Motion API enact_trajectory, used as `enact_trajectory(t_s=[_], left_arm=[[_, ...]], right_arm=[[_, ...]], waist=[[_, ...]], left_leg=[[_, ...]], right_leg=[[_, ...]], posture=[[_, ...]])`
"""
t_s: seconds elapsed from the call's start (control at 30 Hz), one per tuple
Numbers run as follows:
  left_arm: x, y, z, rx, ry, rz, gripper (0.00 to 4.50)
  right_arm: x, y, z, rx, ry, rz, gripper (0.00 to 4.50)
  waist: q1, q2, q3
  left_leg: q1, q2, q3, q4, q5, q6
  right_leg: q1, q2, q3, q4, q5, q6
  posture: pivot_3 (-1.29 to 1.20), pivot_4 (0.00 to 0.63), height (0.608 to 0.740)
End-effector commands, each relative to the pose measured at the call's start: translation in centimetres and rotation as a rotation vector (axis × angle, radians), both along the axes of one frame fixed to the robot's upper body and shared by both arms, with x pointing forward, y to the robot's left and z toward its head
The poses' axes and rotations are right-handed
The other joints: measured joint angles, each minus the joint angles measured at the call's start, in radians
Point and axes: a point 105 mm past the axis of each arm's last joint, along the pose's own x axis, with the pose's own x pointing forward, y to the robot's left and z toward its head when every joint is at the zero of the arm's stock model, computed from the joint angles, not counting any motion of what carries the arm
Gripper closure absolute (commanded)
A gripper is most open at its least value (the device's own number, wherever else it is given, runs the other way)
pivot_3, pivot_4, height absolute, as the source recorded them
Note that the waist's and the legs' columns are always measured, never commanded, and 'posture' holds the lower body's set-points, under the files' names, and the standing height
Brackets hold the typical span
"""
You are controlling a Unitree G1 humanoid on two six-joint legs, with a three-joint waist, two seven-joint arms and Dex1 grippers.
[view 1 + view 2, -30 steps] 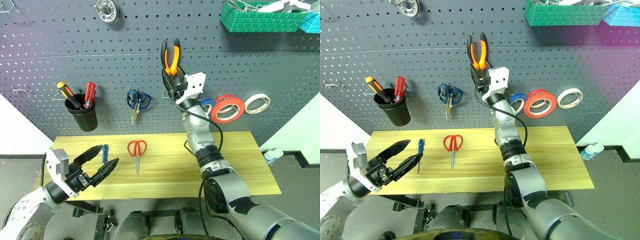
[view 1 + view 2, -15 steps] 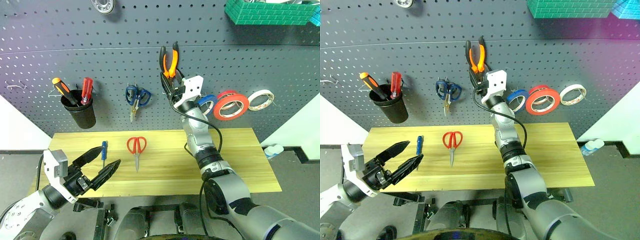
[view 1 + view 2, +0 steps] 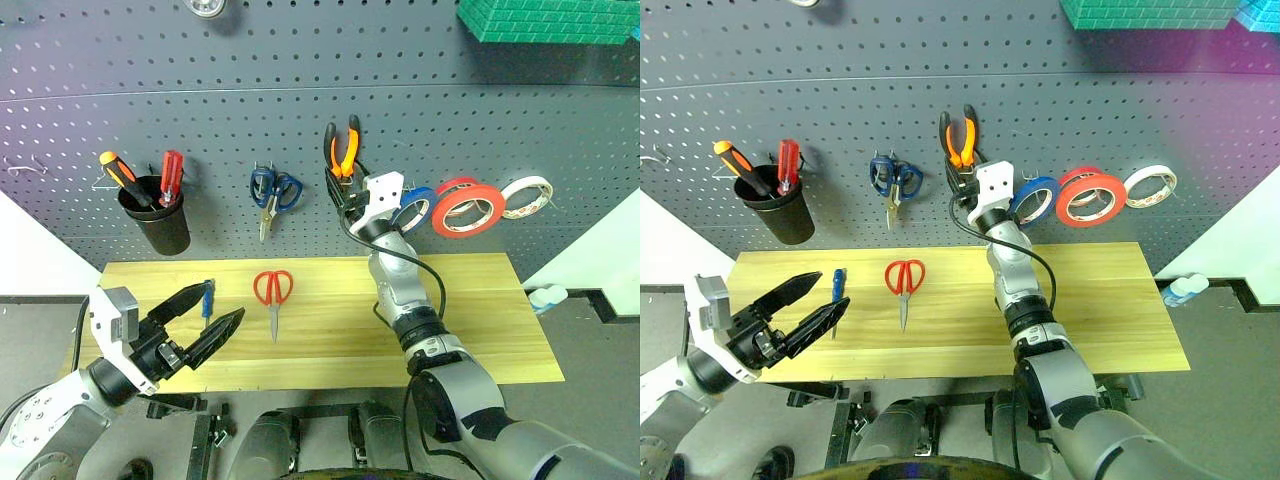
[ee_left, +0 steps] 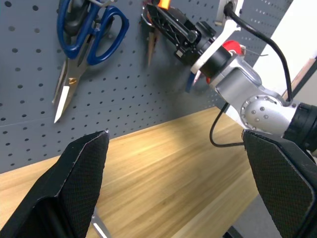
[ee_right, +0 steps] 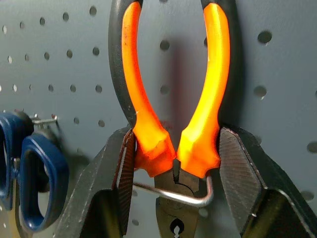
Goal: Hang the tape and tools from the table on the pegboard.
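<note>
On the pegboard (image 3: 200, 90) the orange-and-black pliers (image 3: 341, 150) hang with their joint over a metal hook (image 5: 200, 197). My right gripper (image 5: 176, 134) is opening around the lower ends of the two handles, one finger against each side. To its right the big red tape (image 3: 465, 208) hangs on the board. Red-handled scissors (image 3: 273, 290) and the small blue-handled screwdriver (image 3: 207, 298) lie on the wooden table (image 3: 470, 320). Low at the table's near left, my left gripper (image 3: 220, 303) is wide open and holds nothing.
Blue-handled scissors (image 3: 272, 195) hang left of the pliers. A black cup (image 3: 155, 218) with an orange and a red screwdriver hangs further left. A blue roll (image 3: 412, 208) and a white roll (image 3: 525, 197) flank the red tape. Green bin (image 3: 545, 20) at top right.
My right gripper has come down the board with the pliers, which now sit on the hook. The left gripper stays open in about the same place. The camera has tilted down.
</note>
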Motion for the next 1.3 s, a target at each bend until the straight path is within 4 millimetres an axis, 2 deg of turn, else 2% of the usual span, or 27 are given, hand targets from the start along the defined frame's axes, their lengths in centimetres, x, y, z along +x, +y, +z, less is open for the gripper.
enact_trajectory(t_s=[0.03, 0.1, 0.13, 0.37, 0.77, 1.17, 1.3], left_arm=[[-0.2, -0.4, 1.0, 0.029, -0.046, -0.014, 0.0], [-0.1, -0.2, 1.0, 0.027, -0.05, -0.007, 0.0], [-0.1, -0.2, 1.0, 0.025, -0.05, -0.005, 0.0], [-0.2, 0.2, 1.3, 0.036, -0.109, 0.02, 0.0], [-0.7, 0.7, 1.2, 0.013, -0.178, 0.039, 0.0], [0.3, 0.7, 0.5, 0.006, -0.188, 0.009, 0.0], [0.9, 0.8, 0.3, 0.003, -0.203, 0.004, 0.0]], right_arm=[[-0.1, -0.2, 1.6, 0.035, -0.049, 0.01, 0.77], [-0.2, -0.1, 1.7, 0.033, -0.058, 0.016, 0.11], [-0.2, 0.0, 1.8, 0.033, -0.061, 0.02, 0.05], [-0.2, -0.2, 1.8, 0.04, -0.063, 0.018, 0.05], [-0.9, -0.3, 3.7, 0.084, -0.124, 0.037, 0.05], [-1.7, -0.7, 4.5, 0.055, -0.161, 0.01, 0.05], [-1.8, -1.3, 5.5, 0.057, -0.194, -0.024, 0.05]], waist=[[0.0, 0.0, 0.001], [0.001, 0.0, 0.004], [0.001, 0.0, 0.005], [0.0, -0.001, 0.006], [0.001, -0.001, 0.006], [0.001, -0.002, 0.005], [0.001, -0.002, 0.004]], left_leg=[[0.0, 0.0, 0.0, 0.0, 0.0, 0.0], [0.0, 0.0, 0.0, 0.0, 0.0, 0.0], [0.0, 0.0, 0.0, 0.0, 0.0, 0.0], [-0.001, 0.001, 0.0, 0.0, 0.0, 0.0], [-0.006, 0.001, 0.0, 0.0, 0.0, 0.0], [-0.016, 0.001, 0.0, 0.0, 0.0, 0.0], [-0.017, 0.001, 0.0, 0.0, 0.0, 0.0]], right_leg=[[0.0, 0.0, 0.0, 0.0, 0.0, 0.0], [0.0, 0.0, 0.0, 0.0, 0.0, 0.0], [0.001, 0.0, 0.0, -0.001, 0.0, 0.0], [0.001, 0.0, 0.0, -0.003, 0.0, 0.0], [-0.003, 0.0, 0.0, -0.005, 0.0, 0.0], [-0.013, 0.0, -0.002, -0.005, 0.002, 0.003], [-0.013, 0.0, -0.002, -0.005, 0.003, 0.004]], posture=[[0.14, 0.139, 0.734], [0.14, 0.139, 0.734], [0.14, 0.137, 0.734], [0.14, 0.129, 0.734], [0.13, 0.109, 0.734], [0.09, 0.09, 0.734], [0.08, 0.073, 0.734]])
